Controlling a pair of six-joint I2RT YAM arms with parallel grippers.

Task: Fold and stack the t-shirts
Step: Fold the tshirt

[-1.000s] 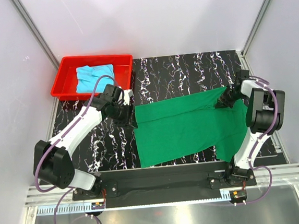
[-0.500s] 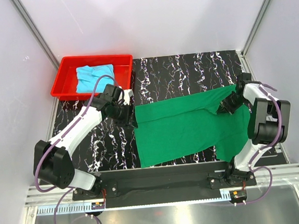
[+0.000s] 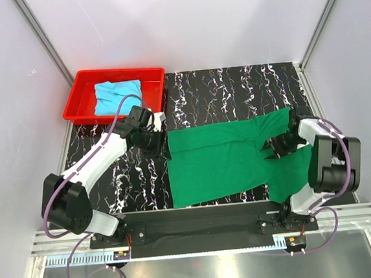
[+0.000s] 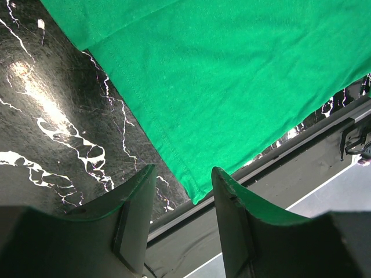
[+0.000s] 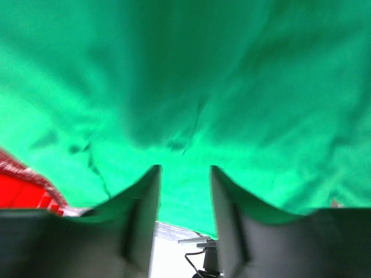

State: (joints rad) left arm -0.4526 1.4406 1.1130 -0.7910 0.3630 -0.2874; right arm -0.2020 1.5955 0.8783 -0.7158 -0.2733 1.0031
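Left gripper [image 4: 182,174] is seen with its dark, curved fingers spread apart and nothing clamped between them. It is held just beside the left edge of the dark green t-shirt [image 3: 226,158], whose stitched hem and pointed corner are visible past the fingertips in the wrist view. Right gripper [image 5: 184,171] is likewise shown parted and released, its blurred fingers close over rumpled green cloth at the right of the top view. The green shirt is laid mostly flat across the centre of the glossy black table [image 3: 226,86], which is veined with white like marble. Its fabric is a fine matte knit, with wrinkles gathered near the right arm. A light cyan-blue t-shirt [image 3: 115,95] is folded roughly inside a rectangular red plastic tray [image 3: 118,71] at the upper left.
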